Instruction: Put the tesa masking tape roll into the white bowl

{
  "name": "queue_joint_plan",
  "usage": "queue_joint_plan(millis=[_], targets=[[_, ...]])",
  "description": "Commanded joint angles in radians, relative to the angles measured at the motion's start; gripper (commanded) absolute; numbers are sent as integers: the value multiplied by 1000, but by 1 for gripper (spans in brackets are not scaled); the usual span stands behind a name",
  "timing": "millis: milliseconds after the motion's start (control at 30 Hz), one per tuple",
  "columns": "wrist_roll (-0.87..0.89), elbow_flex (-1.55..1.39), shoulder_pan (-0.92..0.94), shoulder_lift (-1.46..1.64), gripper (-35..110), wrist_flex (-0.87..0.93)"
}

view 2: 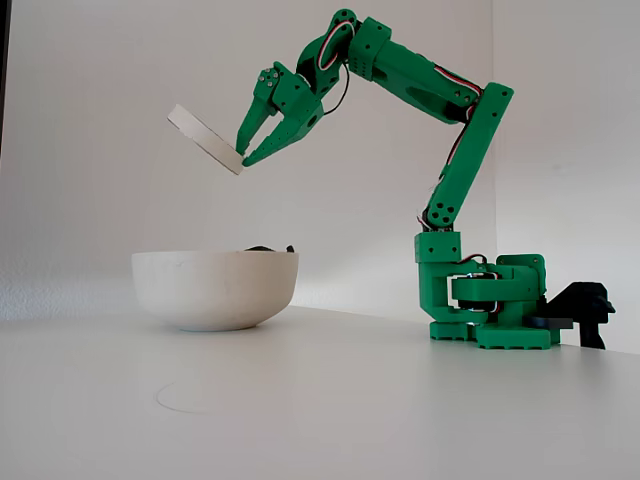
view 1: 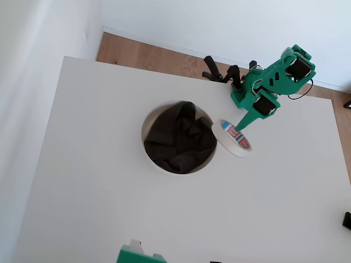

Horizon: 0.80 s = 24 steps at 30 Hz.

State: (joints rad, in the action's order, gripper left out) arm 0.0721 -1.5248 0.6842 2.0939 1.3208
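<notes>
Claw (view 2: 243, 158): clenched on the tesa masking tape roll (view 2: 205, 138), pinched at its lower edge so it hangs tilted.
Tape: held high, just past the white bowl (view 2: 215, 288) rim.
Bowl: set mid-worktop (view 1: 109, 213), dark cloth (view 1: 178, 137) inside.

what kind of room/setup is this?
Probably a home or office room used as a small robot test bench, not a factory: a plain white table against white walls, wood floor behind it, and a green arm holding a tape roll above a bowl.

A plain room at home or office: white table (view 1: 109, 208), white walls (view 1: 219, 22), wood floor (view 1: 148, 55).
</notes>
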Motion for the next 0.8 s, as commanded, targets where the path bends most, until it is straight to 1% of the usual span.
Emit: queue_joint_plan(millis=[0,133,367,600,633,700,733,767], targets=[[-11,60,183,-51,-8,-64],[-25,60,270,-195,-8,-153],[-37,61,319,-453,-8,-287],[-14,63,318,-511,-8,-331],[-5,63,316,-506,-4,-327],[-8,63,310,-505,15,-319],[-6,63,308,-505,17,-319],[-5,63,308,-506,16,-321]])
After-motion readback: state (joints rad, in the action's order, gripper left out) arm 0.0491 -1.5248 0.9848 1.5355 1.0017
